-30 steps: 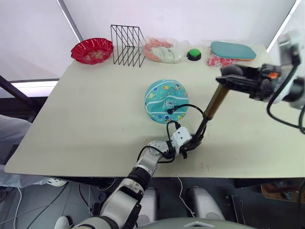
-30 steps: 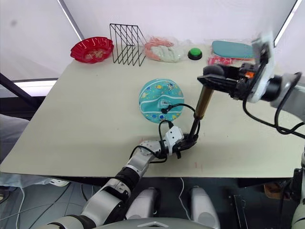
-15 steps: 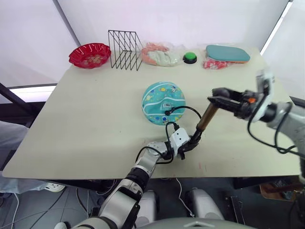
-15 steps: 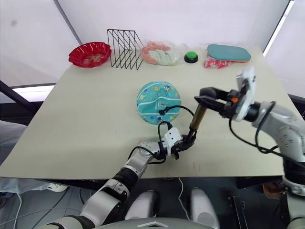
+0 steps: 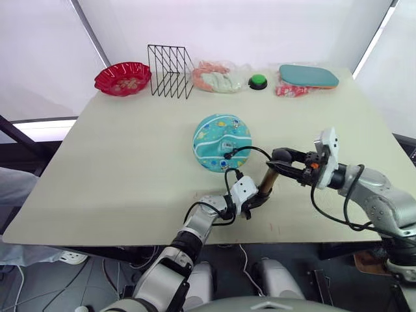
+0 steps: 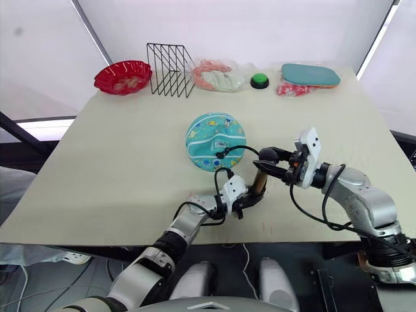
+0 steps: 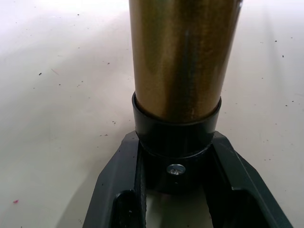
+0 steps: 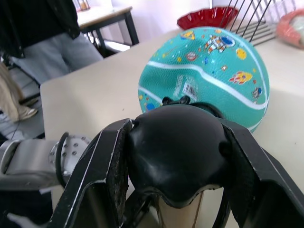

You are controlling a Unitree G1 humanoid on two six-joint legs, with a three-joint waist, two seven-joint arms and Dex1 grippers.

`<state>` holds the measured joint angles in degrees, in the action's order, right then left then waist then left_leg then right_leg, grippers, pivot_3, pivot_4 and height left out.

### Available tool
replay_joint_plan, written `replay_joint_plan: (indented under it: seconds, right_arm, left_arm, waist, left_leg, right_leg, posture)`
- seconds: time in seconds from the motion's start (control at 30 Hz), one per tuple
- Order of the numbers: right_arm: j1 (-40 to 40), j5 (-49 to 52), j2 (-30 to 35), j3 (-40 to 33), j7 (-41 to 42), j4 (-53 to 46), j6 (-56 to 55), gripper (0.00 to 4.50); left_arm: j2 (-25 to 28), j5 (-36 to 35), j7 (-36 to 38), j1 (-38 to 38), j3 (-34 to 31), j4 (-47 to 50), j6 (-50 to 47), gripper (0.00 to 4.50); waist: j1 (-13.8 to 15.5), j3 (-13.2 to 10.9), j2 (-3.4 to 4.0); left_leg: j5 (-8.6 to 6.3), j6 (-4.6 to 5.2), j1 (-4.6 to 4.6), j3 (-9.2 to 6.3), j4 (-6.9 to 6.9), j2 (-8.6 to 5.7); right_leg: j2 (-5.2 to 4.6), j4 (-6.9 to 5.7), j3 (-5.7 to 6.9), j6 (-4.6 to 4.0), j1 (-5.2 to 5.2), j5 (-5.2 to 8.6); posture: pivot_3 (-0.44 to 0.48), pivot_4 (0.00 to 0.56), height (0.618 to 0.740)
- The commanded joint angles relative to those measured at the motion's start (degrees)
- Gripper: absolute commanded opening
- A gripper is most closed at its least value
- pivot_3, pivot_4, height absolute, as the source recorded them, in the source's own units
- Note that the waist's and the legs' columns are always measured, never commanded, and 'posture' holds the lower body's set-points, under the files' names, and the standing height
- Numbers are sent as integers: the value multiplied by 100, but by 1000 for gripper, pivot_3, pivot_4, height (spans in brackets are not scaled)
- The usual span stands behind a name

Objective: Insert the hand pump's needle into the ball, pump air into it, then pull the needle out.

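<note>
The teal ball [image 5: 221,134] with white seams and cartoon prints lies mid-table. The hand pump [image 5: 268,178], a bronze cylinder, stands tilted near the front edge. My left gripper [image 5: 255,197] is shut on its lower black cap [image 7: 175,142], fingers [image 7: 121,190] on both sides. My right gripper [image 5: 278,158] is shut on the black top handle [image 8: 175,147]. A thin black hose [image 5: 250,149] loops from the pump to the ball. The needle's black fitting [image 8: 175,100] sits against the ball beside the barcode sticker; the pin itself is hidden.
Along the table's far edge stand a red bowl [image 5: 122,77], a black wire rack [image 5: 170,62], a clear bag [image 5: 216,77], a green button [image 5: 258,81] and a flat teal oval pad [image 5: 308,75]. A person [image 8: 42,38] stands beyond the table.
My right gripper has come down and toward the left gripper with the handle, so the pump stands much shorter. The left gripper and ball have stayed put; the camera shifted slightly.
</note>
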<state>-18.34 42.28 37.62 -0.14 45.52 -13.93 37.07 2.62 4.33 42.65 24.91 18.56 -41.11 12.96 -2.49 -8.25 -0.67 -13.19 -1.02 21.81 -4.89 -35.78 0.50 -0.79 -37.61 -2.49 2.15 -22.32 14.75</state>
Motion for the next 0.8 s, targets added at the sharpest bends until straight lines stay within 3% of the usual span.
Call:
replay_joint_plan:
  seconds: [0.03, 0.3, 0.43, 0.57, 0.8]
  right_arm:
    - [-467, 627, 378, -905, -375, -524, 645, 2067]
    - [-1539, 2373, 1241, -2178, -957, -651, 1835, 2067]
    - [-1899, 2874, 1566, -2361, -1162, -446, 2176, 2067]
    - [-1644, 2587, 1368, -2021, -1142, -446, 2052, 2067]
    - [-624, 1168, 720, -737, -614, -279, 1137, 2067]
  left_arm:
    - [71, 21, 101, -185, 16, -339, -106, 1054]
    - [68, 17, 158, -160, 18, -441, -27, 1054]
    - [62, 14, 177, -139, 17, -488, 7, 1054]
    - [46, 13, 171, -139, 37, -514, 34, 1053]
    - [47, 34, 154, -189, 47, -421, 14, 1053]
  waist:
    - [29, -20, 1]
    - [96, -85, 1]
    - [103, -100, 1]
    - [101, -103, -4]
    - [22, -41, -5]
  left_leg:
    - [0, 0, 11, 0, -2, -1]
    - [0, 1, 90, -13, -32, -18]
    - [0, 1, 95, -12, -37, -18]
    - [0, 1, 94, -9, -40, -16]
    - [0, 2, 56, -7, -41, -10]
  right_leg:
    - [-1, -1, 0, 0, -10, 0]
    - [-18, -4, 12, 9, -62, -6]
    - [-18, -7, 11, 11, -68, -7]
    - [-16, -9, 9, 11, -68, -7]
    - [-11, -11, 8, 12, -35, -6]
  posture:
    - [0, 150, 740]
    - [0, 150, 740]
    - [0, 150, 740]
    - [0, 150, 740]
    - [0, 150, 740]
